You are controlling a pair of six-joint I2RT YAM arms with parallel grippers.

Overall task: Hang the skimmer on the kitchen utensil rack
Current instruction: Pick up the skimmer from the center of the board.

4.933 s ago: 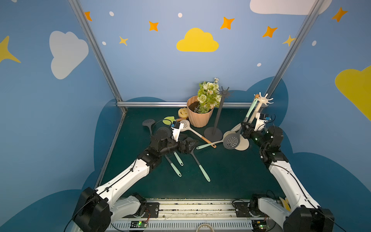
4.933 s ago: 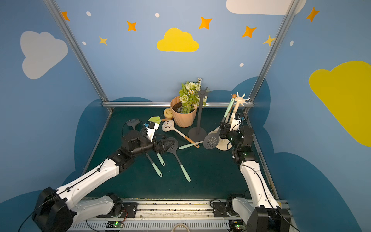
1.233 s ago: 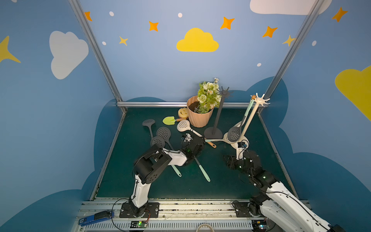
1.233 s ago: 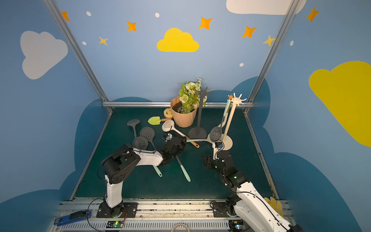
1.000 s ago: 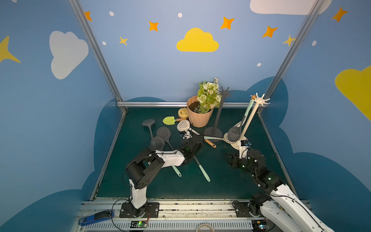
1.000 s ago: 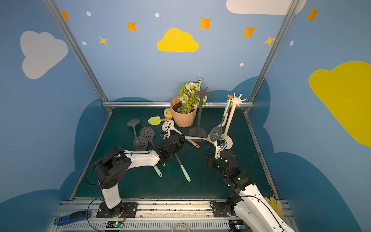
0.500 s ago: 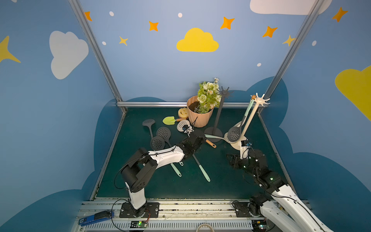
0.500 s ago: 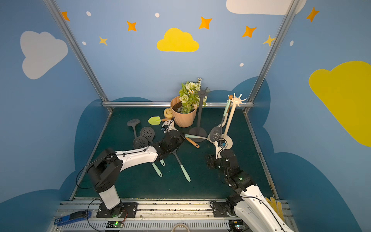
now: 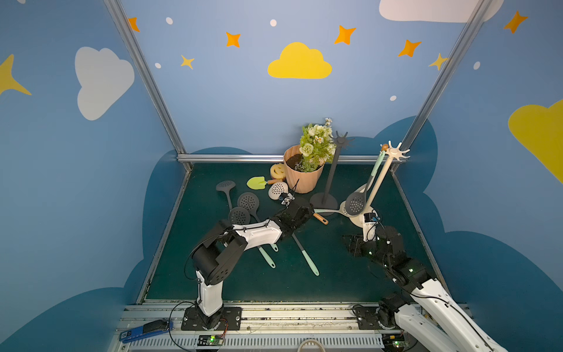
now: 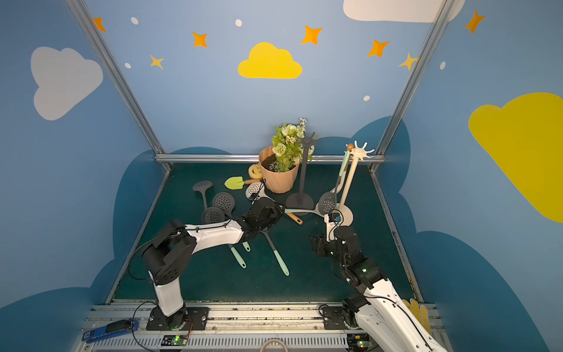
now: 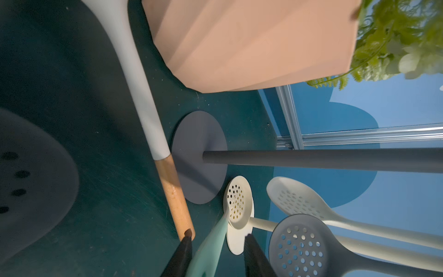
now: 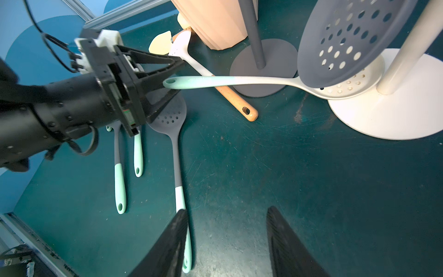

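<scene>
A cream skimmer with a mint handle point(image 9: 327, 211) point(image 10: 300, 211) lies with its head on the cream rack's round base point(image 12: 383, 108) and its handle across a wooden handle. My left gripper point(image 11: 218, 237) stands open around the mint handle's end point(image 12: 191, 80), with a gap on each side. The cream rack point(image 9: 377, 183) point(image 10: 348, 179) has a grey skimmer point(image 9: 355, 202) point(image 12: 347, 40) hanging on it. My right gripper point(image 12: 226, 209) point(image 9: 350, 243) is open over bare mat in front of that rack, holding nothing.
A dark grey rack point(image 9: 330, 176) and a flower pot point(image 9: 301, 179) stand behind the left gripper. A wooden-handled cream skimmer point(image 9: 277, 190), three grey skimmers point(image 9: 248, 201) and a grey slotted spatula point(image 9: 304, 256) lie on the mat. A green trowel point(image 9: 256, 183) and a smiley sponge point(image 9: 277, 170) lie at the back.
My left gripper has moved a little to the right, up to the mint handle's end, and its jaws have parted. The right arm has barely moved.
</scene>
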